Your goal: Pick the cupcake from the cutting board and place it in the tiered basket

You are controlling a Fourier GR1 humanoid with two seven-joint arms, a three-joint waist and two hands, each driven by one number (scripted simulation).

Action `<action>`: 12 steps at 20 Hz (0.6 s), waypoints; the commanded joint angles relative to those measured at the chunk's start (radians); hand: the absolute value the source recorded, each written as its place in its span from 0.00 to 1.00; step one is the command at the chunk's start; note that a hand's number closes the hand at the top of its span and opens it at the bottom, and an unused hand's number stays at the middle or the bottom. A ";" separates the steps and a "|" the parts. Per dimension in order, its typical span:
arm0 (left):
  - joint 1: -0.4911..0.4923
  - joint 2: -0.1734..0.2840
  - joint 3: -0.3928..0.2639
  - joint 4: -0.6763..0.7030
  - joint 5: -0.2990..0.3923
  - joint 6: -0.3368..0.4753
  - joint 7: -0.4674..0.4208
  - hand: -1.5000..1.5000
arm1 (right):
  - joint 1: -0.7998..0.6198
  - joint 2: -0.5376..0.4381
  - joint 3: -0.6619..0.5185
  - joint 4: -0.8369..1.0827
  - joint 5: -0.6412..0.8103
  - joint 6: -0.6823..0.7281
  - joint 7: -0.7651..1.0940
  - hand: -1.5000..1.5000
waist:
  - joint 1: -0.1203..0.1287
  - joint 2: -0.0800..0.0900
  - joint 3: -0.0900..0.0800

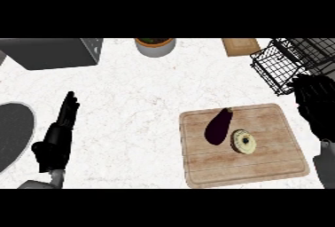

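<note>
Head view shows the pale round cupcake with a dark centre (244, 142) lying on the light wooden cutting board (262, 170), right of the board's middle and just beside a dark purple aubergine (218, 126), which lies on the cupcake's left and slightly farther up. The 2 look nearly touching, though whether they meet I cannot tell.

The right hand (317, 104) hovers off the board's far right corner, fingers relaxed and holding nothing, in front of the black wire tiered basket (278, 66) that stands beyond that same corner. The left hand (57, 137) rests well to the board's left, fingers straight and together.

The step in hand looks like the reach for the cupcake, not yet begun in earnest. To do it well, the right hand should come down from the board's right edge, the side away from the aubergine, so the fingers close round the cupcake alone without nudging its neighbour. Afterwards a short lift toward the basket should suffice.
</note>
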 commanded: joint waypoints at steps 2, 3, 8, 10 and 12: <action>-0.022 -0.048 -0.042 -0.032 -0.012 0.010 0.006 0.50 | 0.162 0.067 -0.096 -0.037 -0.304 0.275 0.006 0.00 | 0.022 0.004 -0.005; -0.091 -0.047 -0.036 -0.043 -0.014 0.019 0.073 0.50 | 0.212 0.023 -0.106 -0.066 -0.315 0.360 0.002 0.00 | 0.021 0.005 -0.006; -0.097 -0.077 -0.052 -0.017 -0.042 0.020 0.050 0.50 | 0.487 -0.136 -0.224 -0.175 -0.297 0.620 -0.079 0.00 | 0.039 0.007 -0.010; -0.094 -0.039 -0.031 -0.038 -0.028 -0.006 0.065 0.50 | 0.511 -0.220 -0.256 -0.190 -0.171 0.600 -0.079 0.00 | 0.047 0.006 -0.011; -0.095 -0.068 -0.056 -0.032 -0.048 0.023 0.078 0.50 | 0.522 -0.317 -0.315 -0.223 -0.078 0.561 -0.067 0.00 | 0.039 0.004 -0.012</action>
